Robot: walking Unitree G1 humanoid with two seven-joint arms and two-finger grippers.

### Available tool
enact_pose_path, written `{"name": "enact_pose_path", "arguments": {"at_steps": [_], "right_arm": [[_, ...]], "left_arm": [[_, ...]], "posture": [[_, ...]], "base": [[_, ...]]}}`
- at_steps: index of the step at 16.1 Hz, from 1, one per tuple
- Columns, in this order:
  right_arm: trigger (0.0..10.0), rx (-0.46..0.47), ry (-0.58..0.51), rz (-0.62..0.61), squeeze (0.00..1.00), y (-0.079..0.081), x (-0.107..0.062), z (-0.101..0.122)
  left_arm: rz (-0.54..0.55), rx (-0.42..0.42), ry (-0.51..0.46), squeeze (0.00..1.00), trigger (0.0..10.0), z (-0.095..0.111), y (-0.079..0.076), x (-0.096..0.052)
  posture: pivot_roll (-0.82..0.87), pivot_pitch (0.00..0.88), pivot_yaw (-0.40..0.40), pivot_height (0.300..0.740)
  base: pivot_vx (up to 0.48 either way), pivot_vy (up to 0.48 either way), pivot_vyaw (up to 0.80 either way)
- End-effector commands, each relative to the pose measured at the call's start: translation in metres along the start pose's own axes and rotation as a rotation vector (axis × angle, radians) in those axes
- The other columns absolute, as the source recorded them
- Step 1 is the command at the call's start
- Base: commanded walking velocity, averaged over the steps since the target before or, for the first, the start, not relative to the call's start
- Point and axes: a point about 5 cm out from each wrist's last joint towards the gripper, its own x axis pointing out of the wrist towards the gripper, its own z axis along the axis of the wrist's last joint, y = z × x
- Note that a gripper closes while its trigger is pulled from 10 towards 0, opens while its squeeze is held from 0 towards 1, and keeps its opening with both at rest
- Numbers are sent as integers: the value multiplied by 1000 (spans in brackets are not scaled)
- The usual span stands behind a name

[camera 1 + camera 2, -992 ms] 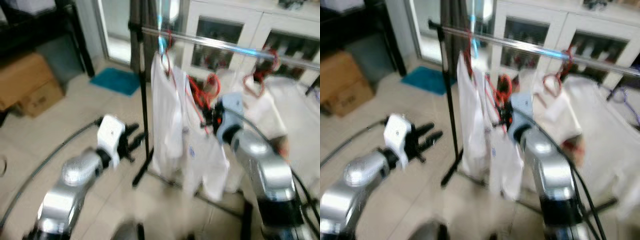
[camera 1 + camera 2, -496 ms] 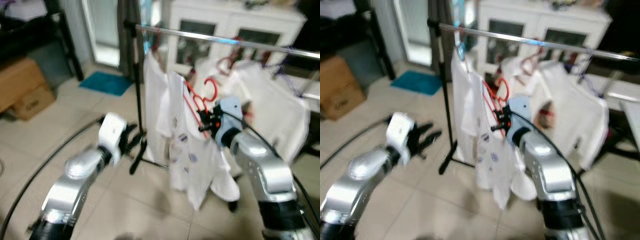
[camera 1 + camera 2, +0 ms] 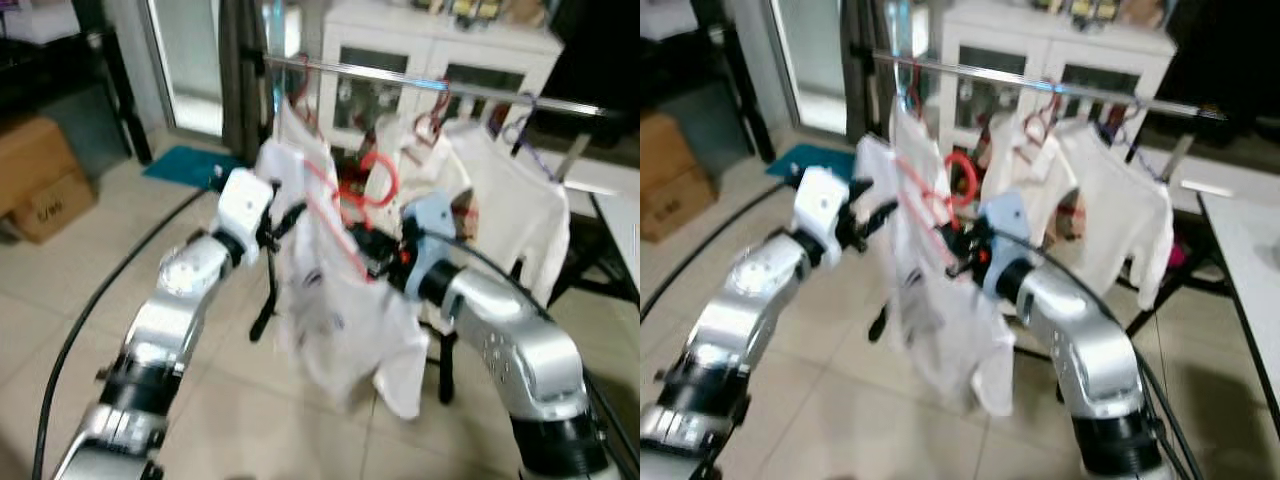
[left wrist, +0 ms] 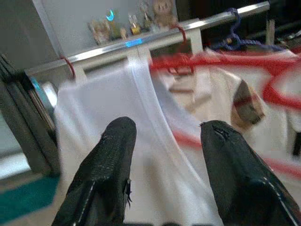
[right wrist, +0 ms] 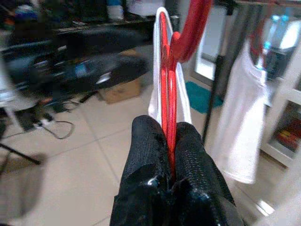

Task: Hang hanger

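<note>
Two silver arms reach toward a chrome clothes rail (image 3: 500, 96) already hung with white garments. A white shirt (image 3: 340, 300) drapes from the red hanger (image 5: 168, 89), which the right gripper (image 5: 168, 141) clamps below the rail. Fingers spread and empty, the left gripper (image 4: 167, 141) hovers beside the shirt.

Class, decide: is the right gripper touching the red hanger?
Touching. In the right wrist view, the right gripper has both fingers pressed against the red hanger.
</note>
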Motion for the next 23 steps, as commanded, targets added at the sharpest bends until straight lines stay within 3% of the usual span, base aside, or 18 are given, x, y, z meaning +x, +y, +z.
{"name": "enact_pose_path", "arguments": {"at_steps": [1,4,5,6,7,19,23], "right_arm": [[0,-23,-40,48,0,5,-2,11],[0,-27,-44,115,0,12,-4,12],[0,-26,-45,124,0,13,-5,12],[0,-19,-49,135,0,15,-6,12],[0,-19,-50,138,0,15,-6,12],[0,-13,-52,134,0,11,-10,13],[0,-18,-25,42,0,1,-8,10]], "left_arm": [[25,4,-3,0,10000,-1,5,3],[21,10,-30,0,10000,3,7,12],[36,21,-38,0,5216,3,8,14],[58,15,-43,0,1373,2,10,15],[61,18,-43,0,0,1,10,16],[120,2,-17,0,0,-11,14,16],[119,-15,-34,0,0,-7,14,9]], "posture": [[-16,0,-25,740],[-21,0,-24,740],[-25,0,-21,740],[-27,0,-20,740],[-28,0,-21,740],[-28,0,-27,740],[-26,0,-29,740]], "base": [[0,0,0],[0,0,0],[0,0,0],[0,0,0],[0,0,0],[0,0,0],[0,0,0]]}}
